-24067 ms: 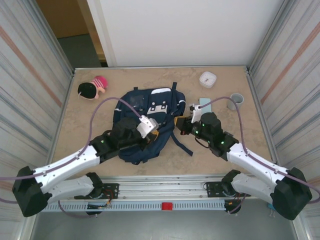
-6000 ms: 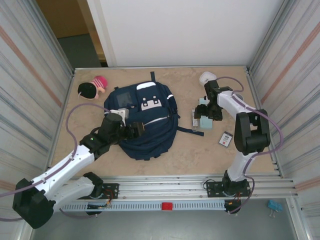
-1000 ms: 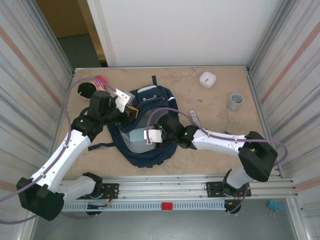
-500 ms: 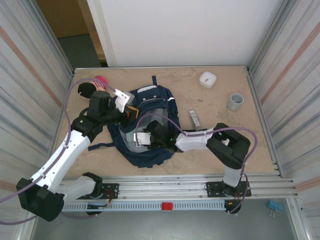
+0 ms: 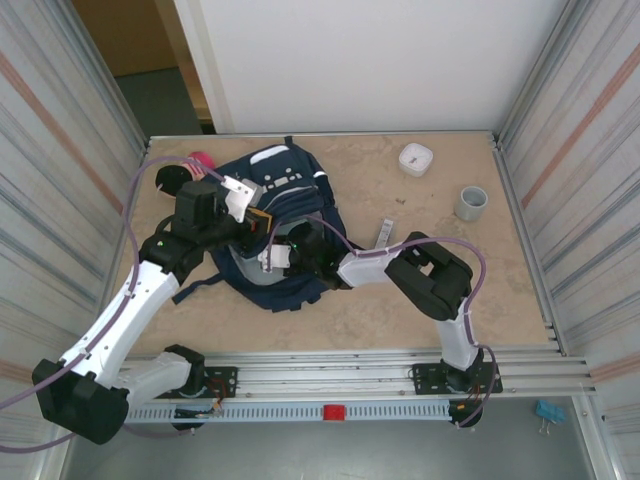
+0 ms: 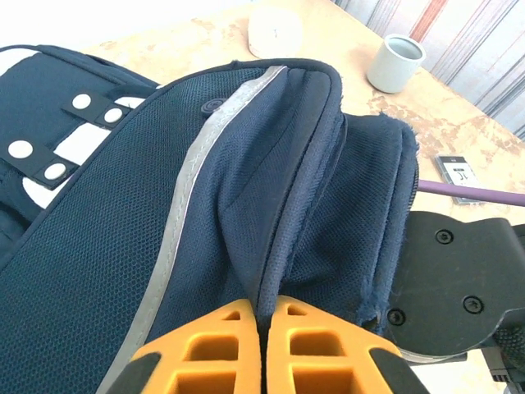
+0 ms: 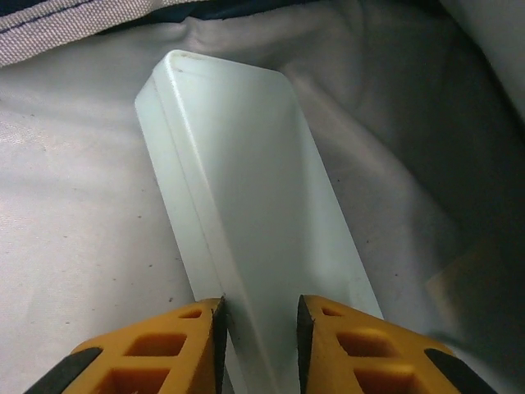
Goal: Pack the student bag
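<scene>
Left arm stretches up the left side with the left gripper (image 6: 259,309) pinched tight on the student bag (image 6: 164,213), right arm doubles back toward centre frame, right gripper (image 7: 258,310) fingers a bit apart.

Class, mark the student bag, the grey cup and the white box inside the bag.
student bag (image 5: 300,205), top external view, navy upper panel.
grey cup (image 5: 471,203), top external view, its open top.
white box (image 7: 246,205), right wrist view, its broad face.

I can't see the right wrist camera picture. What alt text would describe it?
A pale, translucent rectangular box lies on the grey lining inside the student bag, its near end between the right gripper's two orange fingers.
</scene>
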`<state>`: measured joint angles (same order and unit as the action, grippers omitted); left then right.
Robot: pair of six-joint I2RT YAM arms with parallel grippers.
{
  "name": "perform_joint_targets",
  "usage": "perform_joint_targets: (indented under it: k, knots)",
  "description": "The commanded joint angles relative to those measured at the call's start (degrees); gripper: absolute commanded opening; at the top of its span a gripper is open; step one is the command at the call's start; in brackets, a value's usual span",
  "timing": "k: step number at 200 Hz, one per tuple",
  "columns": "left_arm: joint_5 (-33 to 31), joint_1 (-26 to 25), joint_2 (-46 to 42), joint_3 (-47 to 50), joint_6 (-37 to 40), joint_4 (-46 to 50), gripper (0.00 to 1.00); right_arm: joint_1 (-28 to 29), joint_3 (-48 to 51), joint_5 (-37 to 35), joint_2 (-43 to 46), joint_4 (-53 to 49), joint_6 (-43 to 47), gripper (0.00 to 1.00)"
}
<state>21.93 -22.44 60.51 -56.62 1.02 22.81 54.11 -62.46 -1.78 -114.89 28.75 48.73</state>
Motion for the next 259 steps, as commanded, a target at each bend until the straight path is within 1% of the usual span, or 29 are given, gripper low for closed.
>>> perform_joint_targets:
  k: [1,12,20,26,42,56,81,94,111,122,145,156,172,180,191,213,249,252,259]
  knots:
    - [3.5,-0.5,-3.5,-2.8,-0.8,-2.9,0.03,-0.3,2.3,1.8,5.2,-0.2,0.8,0.37]
    - [4.0,-0.5,-3.1,-2.8,-1.3,-2.9,0.02,0.2,3.6,3.0,7.8,-3.0,-0.2,0.42]
    - [4.6,-0.5,-2.9,-2.9,-1.7,-3.3,0.02,0.6,4.7,3.5,9.6,-4.7,-1.3,0.49]
    - [5.0,-0.5,-2.7,-2.7,-1.9,-3.5,0.03,0.9,5.4,3.9,11.2,-6.3,-2.4,0.52]
    - [4.7,-0.5,-2.4,-2.5,-2.5,-3.8,0.03,1.4,7.1,5.5,15.5,-10.3,-6.2,0.58]
    - [3.9,-0.5,-2.3,-2.2,-2.6,-3.7,0.02,1.6,8.5,7.2,18.7,-13.6,-9.8,0.6]
    - [2.1,-0.5,-2.2,-1.3,-2.8,-3.2,0.03,1.4,11.5,11.3,25.0,-18.0,-20.0,0.6]
    - [0.9,-0.4,-2.2,-1.0,-3.4,-2.8,0.02,1.3,13.3,12.6,28.2,-19.7,-24.9,0.6]
    - [1.0,-0.4,-2.4,-0.2,-4.4,-3.0,0.02,0.8,14.5,13.1,31.5,-23.9,-31.6,0.59]
    - [1.2,-0.5,-2.7,0.4,-5.2,-3.8,0.03,0.5,14.0,12.4,32.8,-27.4,-38.7,0.6]
    - [1.4,-0.5,-2.9,1.3,-7.1,-5.1,0.03,0.7,11.4,12.2,33.3,-33.8,-58.2,0.6]
    - [1.7,-0.5,-2.9,1.6,-8.5,-5.9,0.03,1.0,11.3,12.8,33.0,-33.5,-68.9,0.59]
    - [1.5,-0.6,-2.9,1.8,-10.7,-7.1,0.03,1.8,12.3,11.5,32.0,-31.0,-85.4,0.57]
    - [1.2,-0.6,-2.7,1.9,-11.9,-7.8,0.03,2.0,12.8,12.1,30.8,-28.6,-91.7,0.56]
    - [1.3,-1.0,-2.7,2.0,-12.6,-8.4,0.03,2.8,13.1,10.3,29.5,-27.0,-99.3,0.56]
    - [1.4,-1.4,-2.0,1.7,-12.9,-8.5,0.03,3.4,13.4,7.2,27.8,-23.6,-108.6,0.56]
    - [2.6,-2.0,-0.8,1.7,-13.6,-9.6,0.02,3.2,12.6,9.6,22.6,-14.8,-115.4,0.54]
    - [2.6,-2.2,-0.8,1.7,-13.6,-9.6,0.02,3.2,12.6,9.7,22.0,-14.1,-117.4,0.54]
    - [2.6,-2.5,-0.9,1.7,-13.7,-9.6,0.02,3.3,12.2,9.8,20.8,-12.7,-118.9,0.55]
